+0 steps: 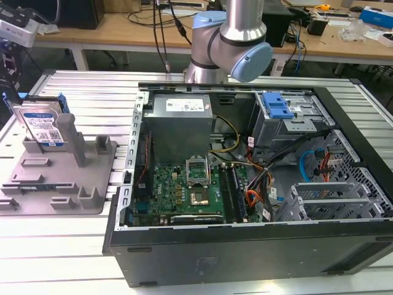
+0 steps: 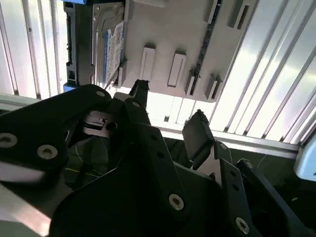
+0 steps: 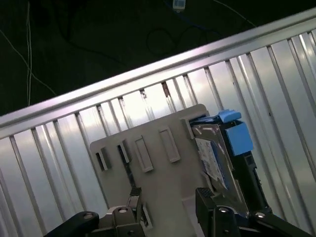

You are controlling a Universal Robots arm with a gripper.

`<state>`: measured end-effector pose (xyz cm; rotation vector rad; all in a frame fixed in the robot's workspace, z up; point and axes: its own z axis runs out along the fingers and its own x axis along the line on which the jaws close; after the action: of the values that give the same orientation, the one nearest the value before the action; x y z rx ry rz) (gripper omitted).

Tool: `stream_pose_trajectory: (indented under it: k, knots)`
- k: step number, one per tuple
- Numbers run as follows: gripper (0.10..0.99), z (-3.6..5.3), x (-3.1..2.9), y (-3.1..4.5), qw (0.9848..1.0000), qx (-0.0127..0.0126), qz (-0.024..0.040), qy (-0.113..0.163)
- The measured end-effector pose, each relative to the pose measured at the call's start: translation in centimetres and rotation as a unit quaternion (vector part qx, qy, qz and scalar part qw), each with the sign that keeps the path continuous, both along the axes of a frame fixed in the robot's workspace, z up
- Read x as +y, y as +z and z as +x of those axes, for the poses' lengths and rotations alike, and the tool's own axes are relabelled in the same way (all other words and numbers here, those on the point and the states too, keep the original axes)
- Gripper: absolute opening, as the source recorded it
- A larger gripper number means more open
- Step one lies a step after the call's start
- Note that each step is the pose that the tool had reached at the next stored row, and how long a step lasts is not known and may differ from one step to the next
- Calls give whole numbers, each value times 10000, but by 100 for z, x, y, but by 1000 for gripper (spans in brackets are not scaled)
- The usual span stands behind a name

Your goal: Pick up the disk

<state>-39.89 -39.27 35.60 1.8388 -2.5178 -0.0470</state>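
Disk [image 1: 44, 126]: stood upright in fixture [image 1: 61, 178], at 9 o'clock of case [image 1: 245, 258] in exterior view.
Gripper [image 2: 169, 102]: fingers [image 2: 197, 131] spread apart, nothing gripped, fixture near.

The claw [image 3: 170, 211] hangs, jaws spread, above the grey fixture [image 3: 158, 180] on the ribbed metal counter [image 3: 276, 84]. The disk [image 3: 217, 153] stands on edge in it (blue rail [image 3: 238, 136] showing), at one o'clock from the claw, counting its reach as twelve.
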Motion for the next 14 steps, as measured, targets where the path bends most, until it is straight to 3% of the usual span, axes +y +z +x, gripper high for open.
stream_pose_trajectory:
  k: [6,8,10,14]
  knots:
    - [557,0,0,-3,9986,-13,-1,537]
    - [557,2,0,-6,9976,-29,-1,694]
    - [557,3,0,-7,9955,-43,-1,951]
    - [557,4,0,-7,9945,-44,-1,1047]
